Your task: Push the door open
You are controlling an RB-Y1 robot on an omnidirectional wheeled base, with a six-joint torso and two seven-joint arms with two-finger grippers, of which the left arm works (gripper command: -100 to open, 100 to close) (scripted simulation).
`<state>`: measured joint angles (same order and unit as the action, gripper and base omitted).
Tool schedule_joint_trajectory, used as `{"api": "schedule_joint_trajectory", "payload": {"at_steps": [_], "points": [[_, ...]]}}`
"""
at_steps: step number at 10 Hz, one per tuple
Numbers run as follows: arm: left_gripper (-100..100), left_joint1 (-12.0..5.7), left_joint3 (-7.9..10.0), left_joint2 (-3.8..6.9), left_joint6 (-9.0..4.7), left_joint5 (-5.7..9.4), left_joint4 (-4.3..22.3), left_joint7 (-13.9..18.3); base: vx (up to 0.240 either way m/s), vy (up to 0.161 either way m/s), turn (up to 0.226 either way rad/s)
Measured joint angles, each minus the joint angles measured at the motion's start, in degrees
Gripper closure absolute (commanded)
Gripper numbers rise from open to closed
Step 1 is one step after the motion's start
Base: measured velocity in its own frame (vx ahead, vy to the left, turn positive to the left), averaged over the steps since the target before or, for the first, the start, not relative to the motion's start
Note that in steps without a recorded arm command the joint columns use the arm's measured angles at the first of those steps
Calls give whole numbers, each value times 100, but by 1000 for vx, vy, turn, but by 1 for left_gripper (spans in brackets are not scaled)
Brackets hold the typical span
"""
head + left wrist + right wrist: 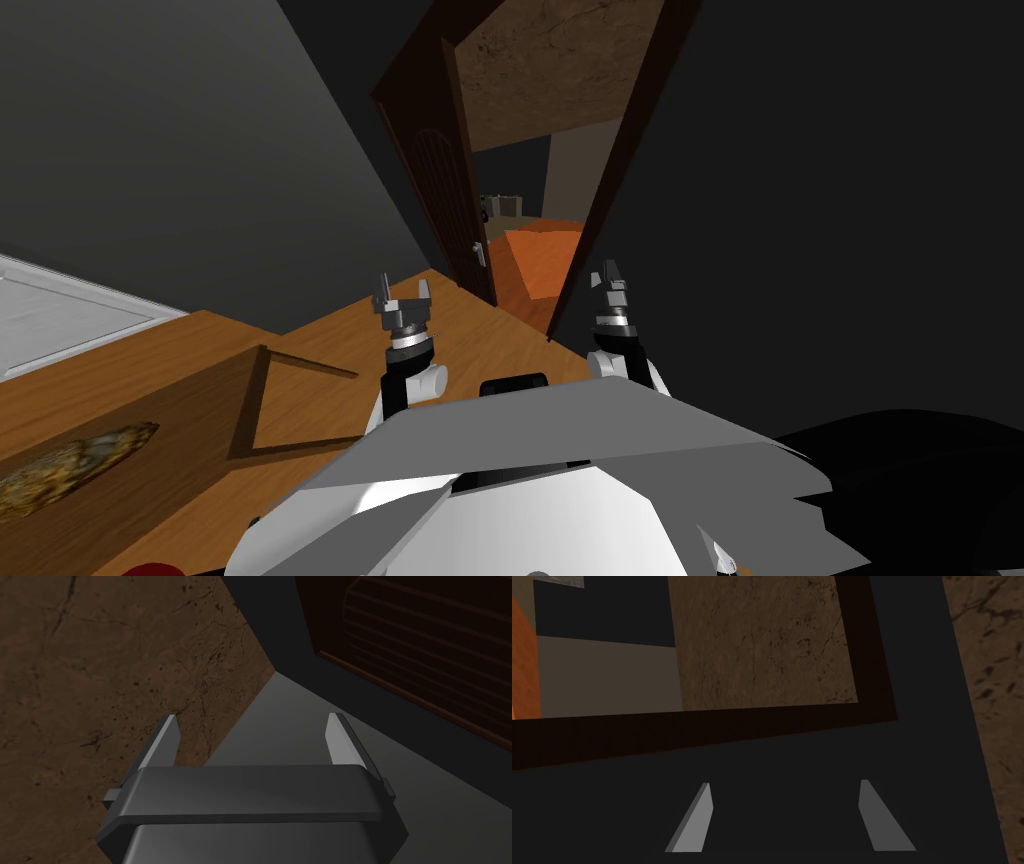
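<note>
Facing a dark brown wooden door (440, 180) with an arched panel and a small silver lever handle (479, 253), already hanging partway open. Swinging away into the next room along the left side of its dark brown frame (622, 170), with an orange floor patch (540, 262) showing through the gap. Standing on the warm wood plank floor (330, 345) just short of the threshold, dark grey wall (200, 150) off to the left.

Left jaws sitting wide apart and holding nothing, light grey fingers (162, 743) pointing past the door's ribbed panel, near it but not touching. Right jaws spread just as wide, also gripping nothing, fingers (694, 821) aiming at the frame, close to the right jamb.

Probably calling for the left arm (408, 345) here. Getting flat contact on the leaf out near the handle edge, well away from the hinges. Then pushing steadily and following the swing instead of jabbing. Keeping the right arm (612, 335) tucked clear of the jamb while rolling forward, and watching for a snag there, likely the main risk.

Not spotting any brand, label or readable writing anywhere.
</note>
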<state>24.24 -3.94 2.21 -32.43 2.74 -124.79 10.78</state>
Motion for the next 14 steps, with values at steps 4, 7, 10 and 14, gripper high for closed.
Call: {"api": "schedule_joint_trajectory", "payload": {"at_steps": [4,7,10,14], "points": [[-100,-288,-120,67,23,-65,476,41,100,61,-23],[-100,-552,-220,122,23,-117,920,86,118,85,-34],[-100,-776,-316,157,93,-167,1246,123,98,80,-25],[-100,-1063,-427,230,109,-221,1751,194,98,82,-28]]}}
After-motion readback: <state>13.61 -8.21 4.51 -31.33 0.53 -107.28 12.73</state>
